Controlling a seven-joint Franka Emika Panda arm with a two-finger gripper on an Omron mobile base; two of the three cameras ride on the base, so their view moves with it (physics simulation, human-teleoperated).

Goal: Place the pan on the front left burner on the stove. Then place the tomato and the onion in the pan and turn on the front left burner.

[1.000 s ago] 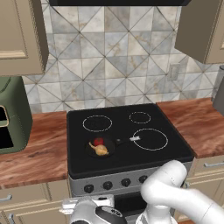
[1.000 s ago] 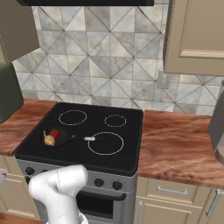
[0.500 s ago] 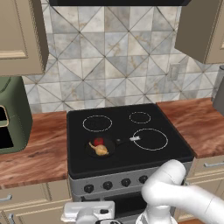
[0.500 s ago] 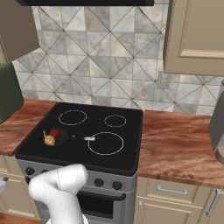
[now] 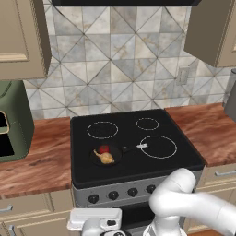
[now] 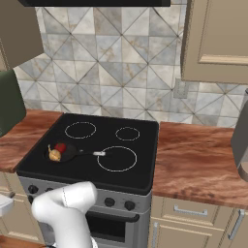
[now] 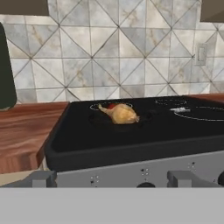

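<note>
The black pan (image 5: 107, 156) sits on the stove (image 5: 179, 159), covering the front left burner, its handle (image 5: 138, 147) pointing right. Inside it lie the red tomato (image 5: 104, 149) and the tan onion (image 5: 108, 158). From the right I see the same pan (image 6: 65, 155), tomato (image 6: 60, 147) and onion (image 6: 54, 155). My gripper (image 5: 94, 214) hangs low before the stove's steel front, left of the knob row (image 5: 113, 195). In the hand view the gripper (image 7: 111, 179) is open and empty, level with the stove's edge, facing the onion (image 7: 122, 114) and tomato (image 7: 112, 106).
A green appliance (image 5: 11, 122) stands on the wooden counter (image 5: 41, 161) left of the stove. A grey vessel (image 6: 240, 140) sits on the right counter. Drawers (image 6: 186, 210) flank the oven below. My arm's white elbow (image 5: 177, 196) crosses the stove's front.
My hand has shifted a little right and up in front of the stove, and has levelled. The pan, tomato and onion have not moved.
</note>
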